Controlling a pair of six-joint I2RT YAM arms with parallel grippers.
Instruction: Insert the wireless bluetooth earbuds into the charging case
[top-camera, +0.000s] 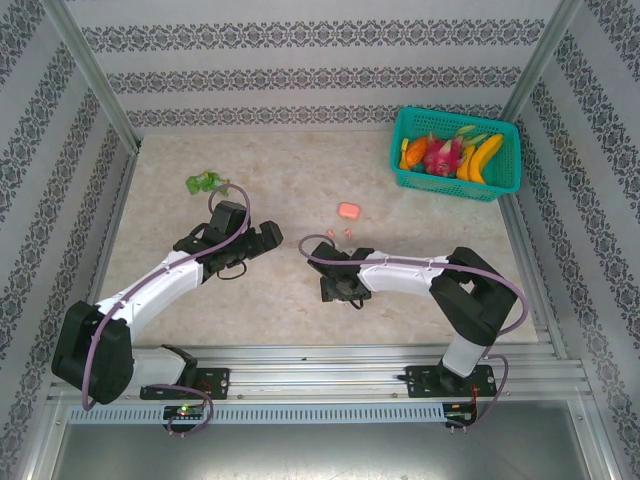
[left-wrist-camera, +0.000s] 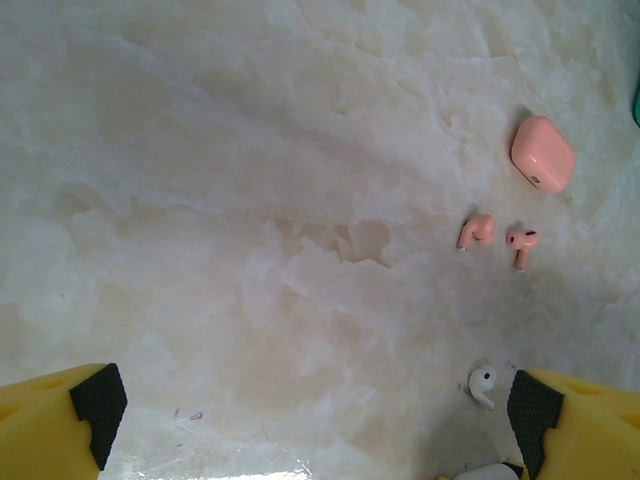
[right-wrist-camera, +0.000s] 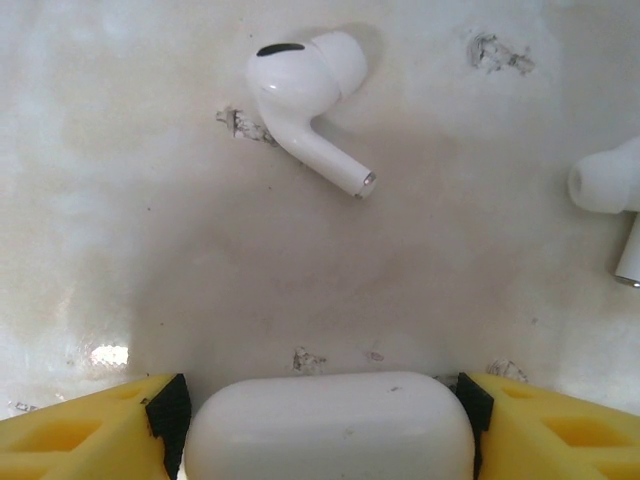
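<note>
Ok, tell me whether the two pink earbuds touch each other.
Apart. The left wrist view shows bare table between one pink earbud and the other pink earbud.

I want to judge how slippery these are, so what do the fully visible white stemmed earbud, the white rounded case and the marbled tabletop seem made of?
White stemmed earbud: likely hard glossy plastic, by its sheen; shiny, metal-looking stem tip.
White rounded case: likely smooth satin plastic, evenly shaded.
Marbled tabletop: stone-look, perhaps laminate; it mirrors a bright light spot.
</note>
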